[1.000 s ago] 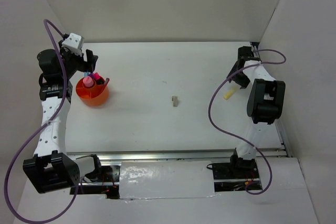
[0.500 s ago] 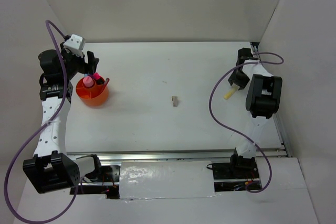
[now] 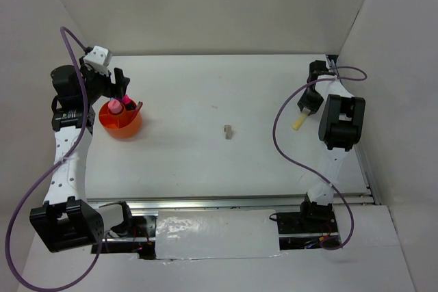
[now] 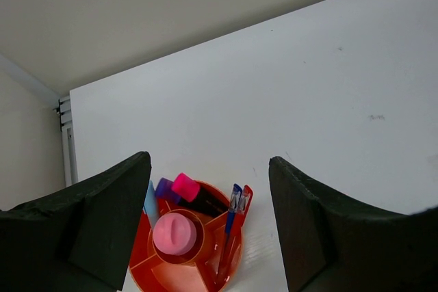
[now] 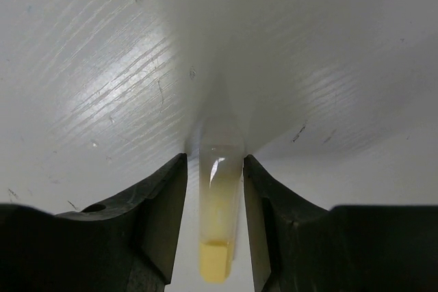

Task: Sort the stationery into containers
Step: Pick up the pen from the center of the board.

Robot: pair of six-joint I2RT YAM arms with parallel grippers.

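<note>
It was a robotics lab's test cell: a white tabletop (image 3: 205,162) boxed in by plain beige walls (image 3: 205,5). Two robot arms (image 3: 65,155) stood by a metal rail (image 3: 205,201) at its near edge, trailing loose purple cables (image 3: 277,135) over shiny tape (image 3: 212,236).

One camera looks down from above and behind my bases over the whole desk (image 3: 205,94). My left wrist's hangs above the orange cup (image 4: 161,275); my right wrist's sits close over the yellow highlighter (image 5: 220,223). The overhead view shows both.
</note>
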